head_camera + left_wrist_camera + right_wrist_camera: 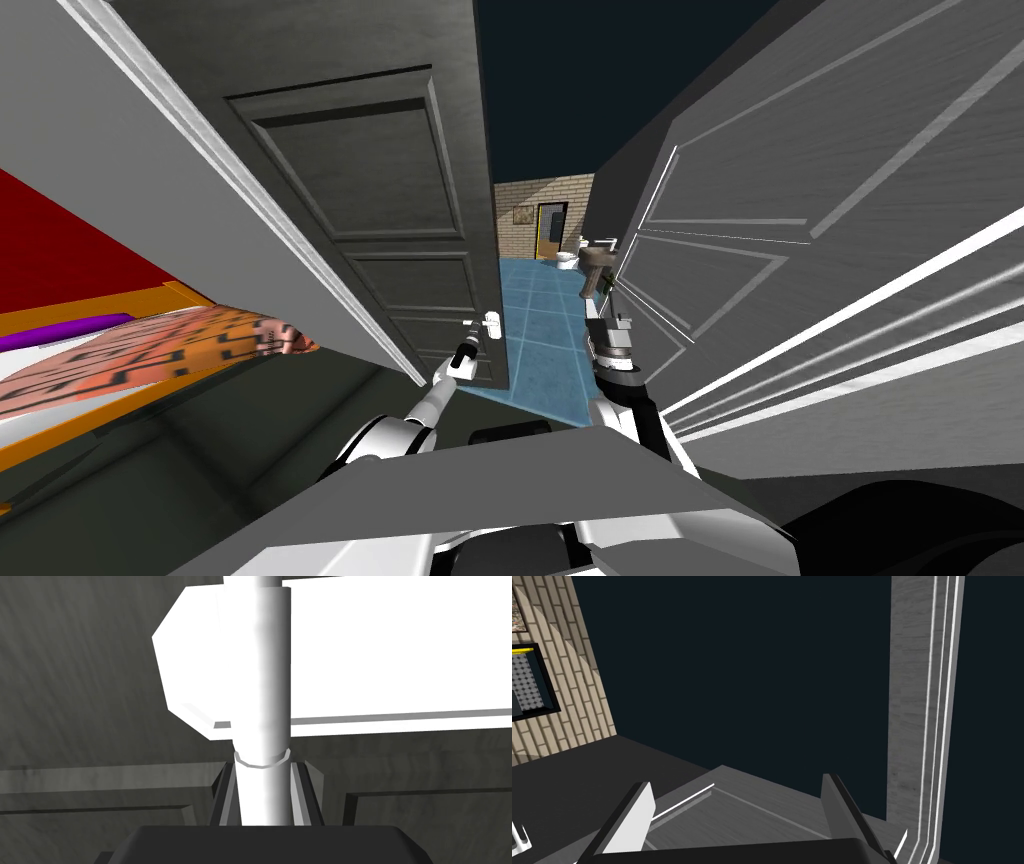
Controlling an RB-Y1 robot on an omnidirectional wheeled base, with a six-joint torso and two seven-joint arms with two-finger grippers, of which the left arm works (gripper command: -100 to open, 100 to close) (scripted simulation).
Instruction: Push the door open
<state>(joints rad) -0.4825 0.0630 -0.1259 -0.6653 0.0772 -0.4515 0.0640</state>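
A dark grey panelled door (390, 200) stands partly open ahead of me on the left, its free edge beside a gap onto a blue tiled floor (545, 330). Its white handle (491, 326) sits near that edge. My left gripper (466, 352) is at the handle. In the left wrist view its fingers (227, 796) press both sides of the white lever (263, 701), with the white backplate (350, 651) behind. My right gripper (610, 325) is held in the gap, and its fingers (632, 821) stand open with nothing between them.
A grey panelled wall or frame (830, 260) runs close along my right. A bed with an orange patterned cover (130, 350) lies to the left. Beyond the gap are a brick wall (545, 210), a washbasin (598, 262) and a toilet (566, 260). Above them is a black area.
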